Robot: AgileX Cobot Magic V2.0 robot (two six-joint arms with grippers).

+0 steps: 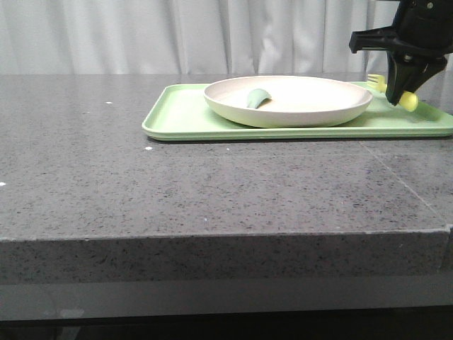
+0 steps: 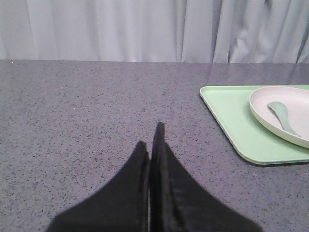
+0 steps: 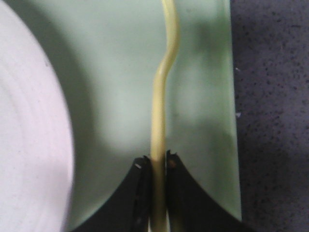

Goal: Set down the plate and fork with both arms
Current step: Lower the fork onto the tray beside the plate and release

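The off-white plate (image 1: 289, 100) rests on the light-green tray (image 1: 182, 113), with a grey-green spoon (image 1: 257, 98) lying in it. Over the tray's right end my right gripper (image 1: 398, 97) is shut on the pale-yellow fork (image 1: 407, 101), whose tines (image 1: 376, 82) point toward the plate. In the right wrist view the fork's handle (image 3: 163, 92) runs out from between the fingers, above the tray (image 3: 120, 82) and beside the plate's rim (image 3: 34, 135). My left gripper (image 2: 151, 137) is shut and empty above bare table, left of the tray (image 2: 231, 121) and plate (image 2: 263, 104).
The grey speckled table (image 1: 212, 184) stretches from the tray to its front edge. White curtains (image 1: 177, 35) hang behind. The tray's right rim (image 3: 232, 121) lies close to the held fork, with bare table beyond it.
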